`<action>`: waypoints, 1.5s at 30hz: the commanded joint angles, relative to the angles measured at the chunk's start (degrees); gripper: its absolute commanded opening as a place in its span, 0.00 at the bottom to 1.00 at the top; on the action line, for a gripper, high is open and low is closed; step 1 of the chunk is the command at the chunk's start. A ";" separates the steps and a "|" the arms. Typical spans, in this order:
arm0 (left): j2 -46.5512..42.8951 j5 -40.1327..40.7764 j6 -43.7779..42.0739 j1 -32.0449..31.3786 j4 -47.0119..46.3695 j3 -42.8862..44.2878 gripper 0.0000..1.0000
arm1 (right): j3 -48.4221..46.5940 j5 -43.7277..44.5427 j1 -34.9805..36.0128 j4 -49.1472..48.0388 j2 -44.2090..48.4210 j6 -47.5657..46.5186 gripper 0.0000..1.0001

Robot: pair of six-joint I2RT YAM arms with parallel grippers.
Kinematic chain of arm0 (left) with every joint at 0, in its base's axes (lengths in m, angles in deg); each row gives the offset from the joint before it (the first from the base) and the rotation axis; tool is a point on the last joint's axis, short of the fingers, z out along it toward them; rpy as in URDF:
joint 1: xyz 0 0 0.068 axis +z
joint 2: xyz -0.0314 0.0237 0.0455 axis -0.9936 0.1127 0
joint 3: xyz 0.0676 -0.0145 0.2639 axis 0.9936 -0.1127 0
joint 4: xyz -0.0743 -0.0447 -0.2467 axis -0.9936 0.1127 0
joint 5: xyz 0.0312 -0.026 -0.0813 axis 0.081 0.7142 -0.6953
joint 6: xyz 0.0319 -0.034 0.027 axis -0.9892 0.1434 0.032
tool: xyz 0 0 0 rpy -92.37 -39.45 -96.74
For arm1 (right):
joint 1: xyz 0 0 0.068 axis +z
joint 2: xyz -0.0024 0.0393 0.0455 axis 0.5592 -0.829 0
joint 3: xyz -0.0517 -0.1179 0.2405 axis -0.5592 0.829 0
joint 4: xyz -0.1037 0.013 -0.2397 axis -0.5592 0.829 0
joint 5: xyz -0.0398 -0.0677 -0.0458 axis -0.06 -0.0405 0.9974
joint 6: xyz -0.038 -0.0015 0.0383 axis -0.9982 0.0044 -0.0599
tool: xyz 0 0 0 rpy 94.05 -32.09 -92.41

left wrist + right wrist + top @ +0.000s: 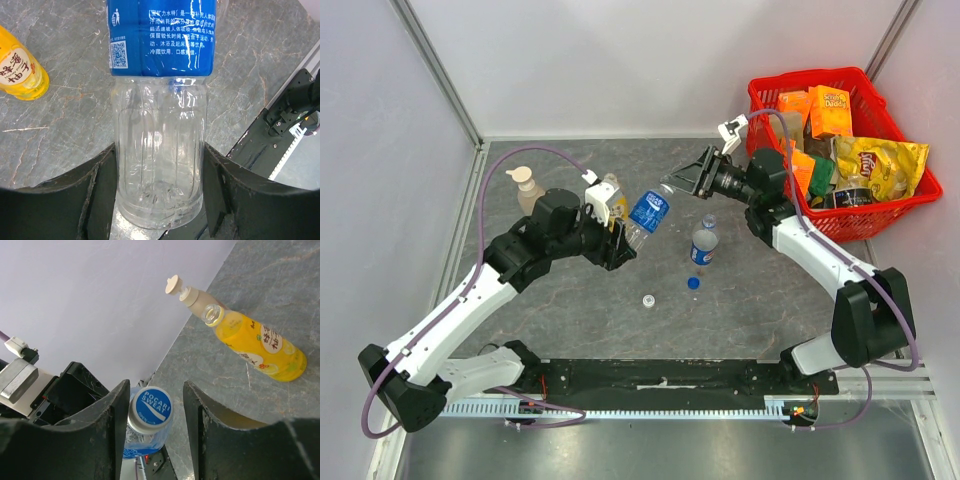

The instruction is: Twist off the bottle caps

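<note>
Top external view: a clear blue-labelled bottle is held tilted above the tabletop, its lower body pinched by the left end effector. Its white cap is flanked by the spread fingers of the right end effector, a narrow gap being visible on one side. A blue cap and a second white cap are seen loose beside a standing bottle.

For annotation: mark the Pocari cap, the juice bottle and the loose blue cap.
Pocari cap (150, 409): right wrist view, printed top.
Juice bottle (260, 347): right wrist view, label.
Blue cap (693, 283): top view, centre.
</note>
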 commanded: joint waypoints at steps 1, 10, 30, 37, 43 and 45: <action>-0.92 -0.37 0.58 -0.02 -1.48 1.03 0.32 | 0.02 -2.42 0.23 -1.43 -0.76 2.76 0.48; -2.24 2.00 2.78 -0.02 -1.74 -3.01 0.33 | -0.24 -6.20 0.40 -5.39 -0.06 7.59 0.00; -5.14 -6.78 7.18 -0.02 -13.34 -13.56 0.25 | 5.12 -12.88 0.49 -16.80 4.86 5.13 0.00; -9.00 -12.75 8.85 0.07 -18.25 -15.76 0.20 | 5.56 -17.54 0.58 -23.13 6.00 5.75 0.00; -9.62 -20.48 11.22 -0.11 -21.78 -14.79 0.17 | 6.61 -20.96 0.84 -29.65 9.25 5.49 0.00; -9.80 -23.91 12.01 -0.02 -23.35 -14.53 0.17 | 7.23 -21.67 0.93 -31.31 10.31 4.96 0.00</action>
